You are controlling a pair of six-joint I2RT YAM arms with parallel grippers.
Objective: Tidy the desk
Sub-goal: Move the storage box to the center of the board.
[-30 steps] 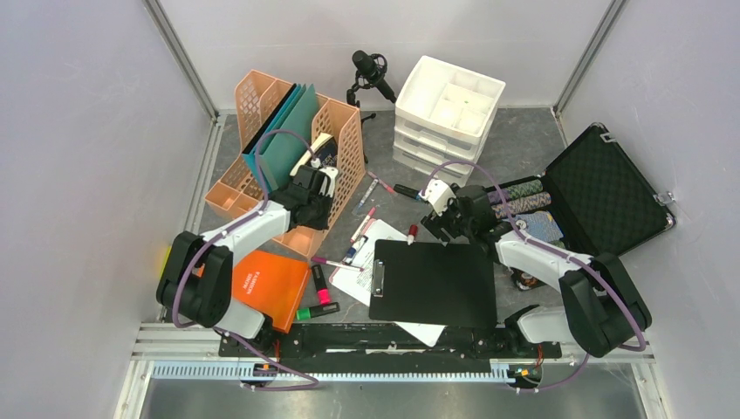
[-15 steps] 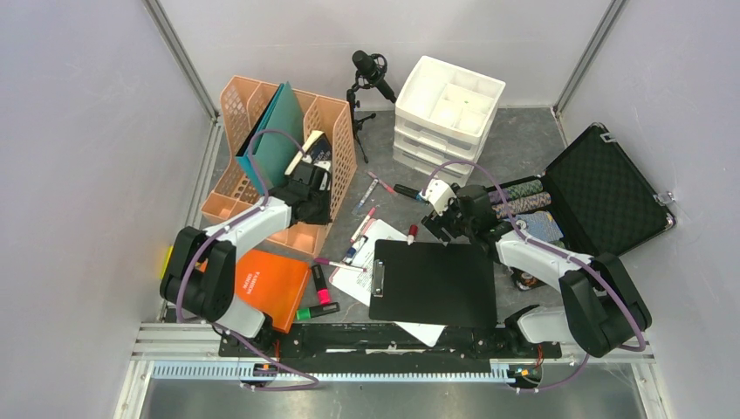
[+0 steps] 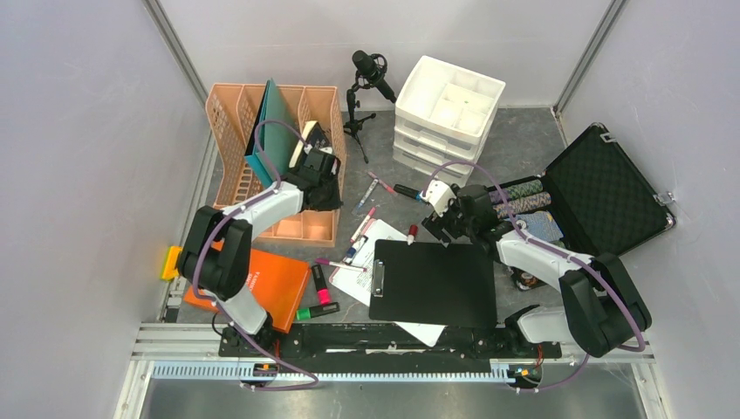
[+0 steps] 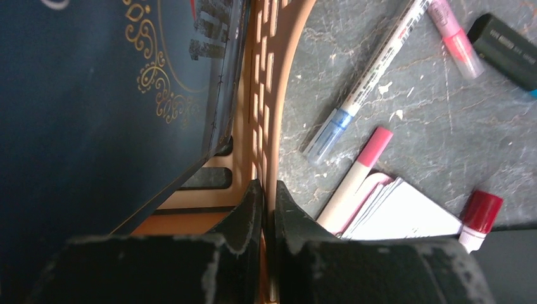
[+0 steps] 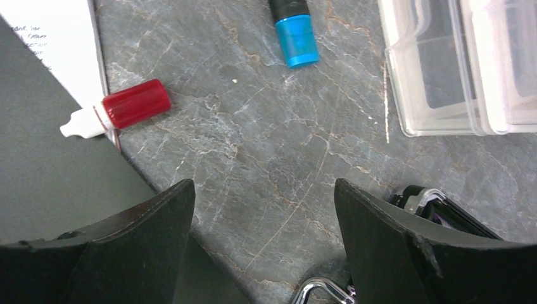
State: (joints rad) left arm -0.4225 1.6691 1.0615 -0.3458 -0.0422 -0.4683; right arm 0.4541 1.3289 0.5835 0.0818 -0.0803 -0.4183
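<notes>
Orange file rack has swung from skewed to square with the back-left corner of the table in the last second. My left jaws are pinched shut on its right wall. Right jaws wide, above bare table beside the red-capped marker. I judge the rack placed; pens and papers remain.

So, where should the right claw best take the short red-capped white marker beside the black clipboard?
Probably the red cap, from above, closing across its width. The short red-capped white marker lies flat on the grey stone desk; its cap sits on bare stone, while its white end meets the edge of the flat black clipboard.
</notes>
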